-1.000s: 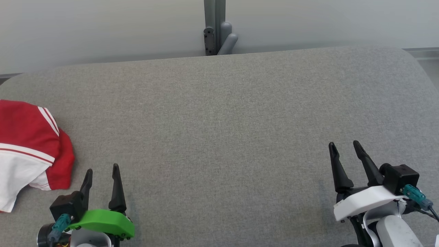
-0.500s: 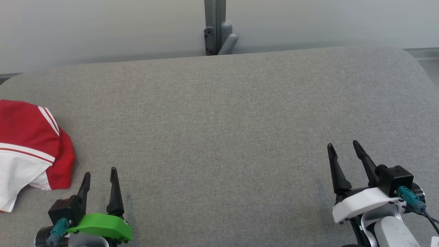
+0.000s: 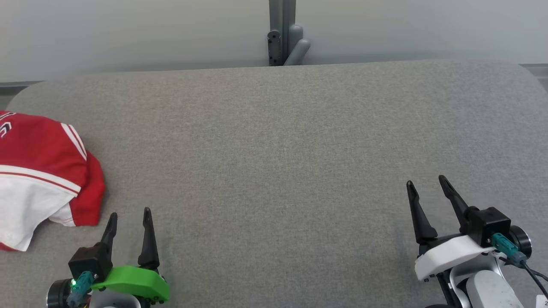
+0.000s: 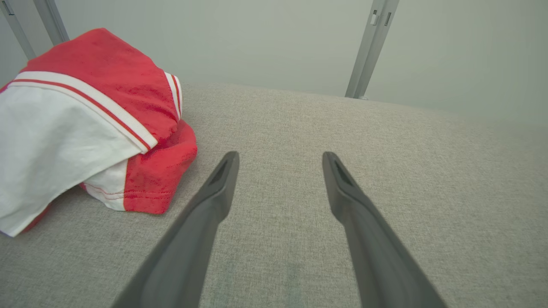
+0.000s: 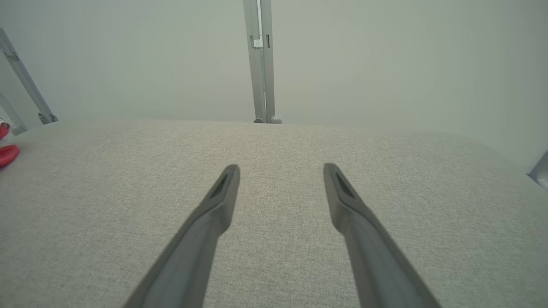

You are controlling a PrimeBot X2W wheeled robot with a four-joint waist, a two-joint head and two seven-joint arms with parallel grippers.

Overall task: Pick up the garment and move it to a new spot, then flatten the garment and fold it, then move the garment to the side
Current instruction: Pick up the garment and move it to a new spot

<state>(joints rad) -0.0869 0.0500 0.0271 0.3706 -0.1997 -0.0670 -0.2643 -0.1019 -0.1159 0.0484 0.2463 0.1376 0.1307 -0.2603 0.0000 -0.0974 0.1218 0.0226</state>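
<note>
– Red-and-white crumpled fabric garment [image 3: 38,171] sits at the left end of the grey fabric-covered bench [image 3: 274,141], head view. Bunched, not flat, so I'd say step one isn't begun.
– Pincers?
– Both empty. The left pincer [image 3: 129,212] is just right of it and nearer the robot, apart from the cloth, fingers spread. The right pincer [image 3: 426,181] is well apart at the other end, also spread. Both low at the near edge; looks like a ready pose.
– Left wrist view?
– Garment [image 4: 85,119] ahead-left of the left pincer [image 4: 280,156], near one finger, not touching. Bare bench between the tips.
– Right wrist?
– Right pincer [image 5: 281,167] wide, nothing held; red sliver of garment [image 5: 7,154] at far left edge. Left arm is the obvious one to reach.
</note>
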